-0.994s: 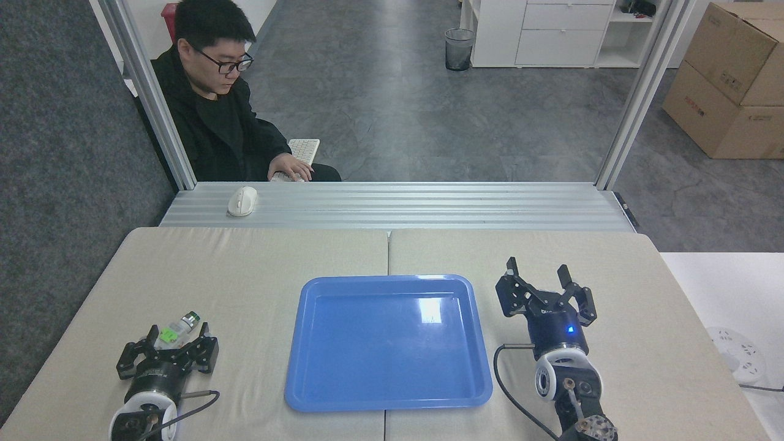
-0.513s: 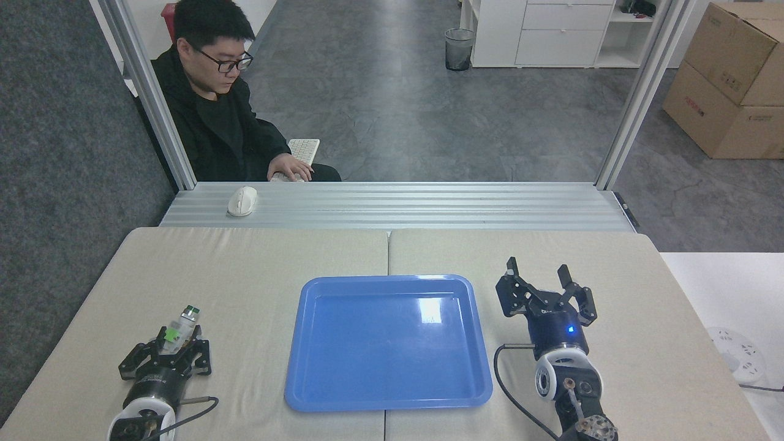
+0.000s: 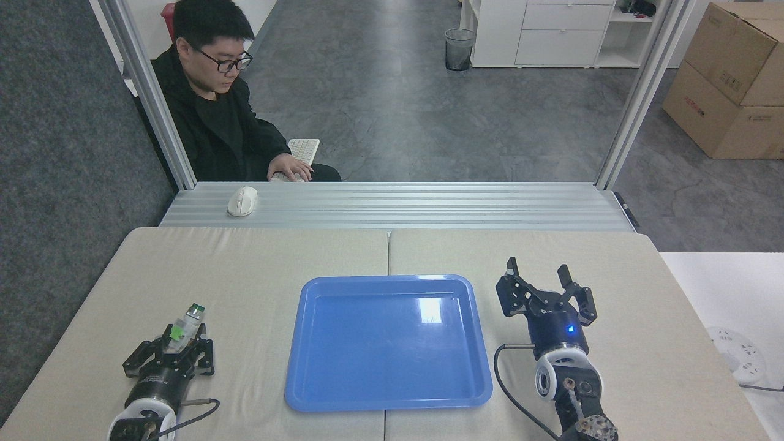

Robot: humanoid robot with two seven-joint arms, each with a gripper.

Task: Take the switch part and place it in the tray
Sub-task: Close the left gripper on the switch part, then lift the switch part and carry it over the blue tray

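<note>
The switch part (image 3: 188, 321) has a white body with a bright green patch and a dark green cap. It sticks out, pointing away from me, from between the fingers of my left gripper (image 3: 182, 340), which is shut on its white body at the front left of the table. The blue tray (image 3: 392, 280) lies in the middle of the table with nothing in it, to the right of the left gripper. My right gripper (image 3: 536, 273) stands open and holds nothing, just off the tray's right rim.
A person in black sits beyond the table's far left at a keyboard (image 3: 302, 150). A white mouse (image 3: 242, 201) rests on the aluminium ledge. A cable (image 3: 508, 380) loops by the right arm. A white round object (image 3: 738, 354) lies at the far right.
My left gripper's fingers have drawn in onto the switch part, which now points more straight away from me. The gripper has shifted slightly right. The right arm has not moved.
</note>
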